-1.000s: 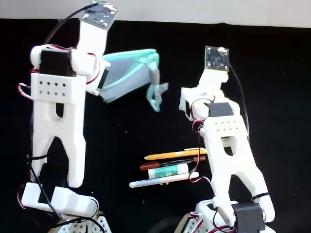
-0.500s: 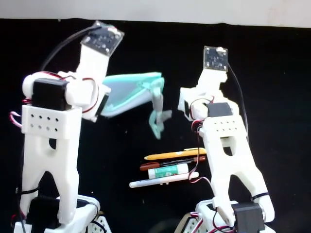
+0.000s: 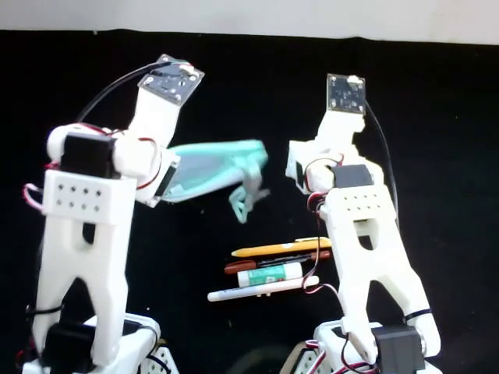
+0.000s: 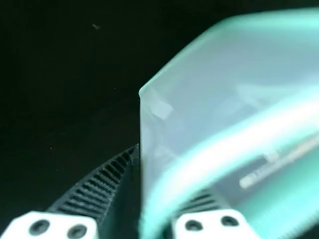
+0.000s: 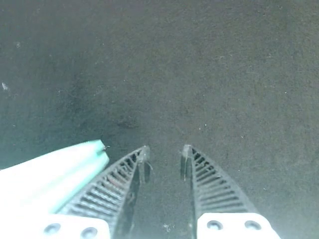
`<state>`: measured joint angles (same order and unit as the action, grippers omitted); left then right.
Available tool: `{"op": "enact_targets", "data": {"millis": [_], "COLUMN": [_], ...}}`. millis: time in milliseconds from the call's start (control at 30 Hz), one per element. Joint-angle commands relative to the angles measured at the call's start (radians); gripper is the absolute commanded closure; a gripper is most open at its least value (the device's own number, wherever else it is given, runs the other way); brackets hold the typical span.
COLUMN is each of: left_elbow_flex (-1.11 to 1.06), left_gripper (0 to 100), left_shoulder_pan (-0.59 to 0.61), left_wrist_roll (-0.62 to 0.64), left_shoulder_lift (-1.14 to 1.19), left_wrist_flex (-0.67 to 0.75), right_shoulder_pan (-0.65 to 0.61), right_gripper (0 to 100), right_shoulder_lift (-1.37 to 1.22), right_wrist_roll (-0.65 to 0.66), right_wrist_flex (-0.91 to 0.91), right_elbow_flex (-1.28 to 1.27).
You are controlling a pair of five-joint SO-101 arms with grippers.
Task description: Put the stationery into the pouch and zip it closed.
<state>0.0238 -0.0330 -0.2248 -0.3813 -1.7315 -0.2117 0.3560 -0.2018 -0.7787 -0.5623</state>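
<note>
Looking down over the setup, we've got a black cloth-covered worktop (image 3: pixel 437 140) that takes up nearly everything, with a pale strip of wall (image 3: pixel 312 15) along the far edge. The cloth is plain and matte, and in the right wrist view it shows a few tiny light specks.

The left pincer (image 3: pixel 166 178) is clamped on one end of the mint-green pouch (image 3: pixel 210 167). The pouch is see-through, and its free end sticks out toward the right arm. A zipper pull (image 3: pixel 248 199) dangles off that far end. In the left wrist view the pouch sits right up against the camera, between the ribbed black fingers.

The right pincer (image 5: pixel 164 162) hangs over bare cloth with its jaws a little apart and nothing between them. One corner of the pouch is just beside one of its fingers.

The stationery lies on the worktop between the two arm bases, in a neat row of four:
- an orange pen (image 3: pixel 281 248), farthest back
- a brown pen (image 3: pixel 273 263)
- a white tube with a green label (image 3: pixel 270 273), maybe a glue stick
- a white pen (image 3: pixel 253 291), nearest us

All four lie below the pouch in the high view, well apart from it.
</note>
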Motion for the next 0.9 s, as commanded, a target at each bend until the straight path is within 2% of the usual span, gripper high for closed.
{"op": "enact_targets", "data": {"millis": [0, 200, 367, 633, 733, 800, 867], "left_elbow_flex": [0.008, 0.183, 0.292, 0.278, 0.209, 0.148, 0.113], "left_gripper": [86, 86, 86, 86, 93, 99, 99], "left_shoulder_pan": [0.062, 0.147, 0.145, 0.119, 0.119, 0.119, 0.119], "left_wrist_roll": [-0.006, -0.002, -0.002, -0.002, -0.011, -0.063, -0.087], "left_shoulder_lift": [-0.013, -0.013, -0.012, -0.010, -0.010, -0.010, -0.012], "left_wrist_flex": [0.060, 0.064, 0.026, -0.009, -0.008, -0.003, -0.003], "right_shoulder_pan": [0.007, 0.007, 0.007, 0.007, 0.007, 0.007, 0.007], "right_gripper": [87.9, 87.9, 87.9, 87.9, 87.9, 87.9, 87.9], "right_shoulder_lift": [0.005, 0.005, 0.005, 0.005, 0.005, 0.005, 0.005], "right_wrist_roll": [-0.009, -0.009, -0.009, -0.009, -0.009, -0.009, -0.009], "right_wrist_flex": [0.002, 0.002, 0.002, 0.002, 0.002, 0.002, 0.002], "right_elbow_flex": [0.004, 0.002, 0.002, 0.002, 0.002, 0.002, 0.002]}}
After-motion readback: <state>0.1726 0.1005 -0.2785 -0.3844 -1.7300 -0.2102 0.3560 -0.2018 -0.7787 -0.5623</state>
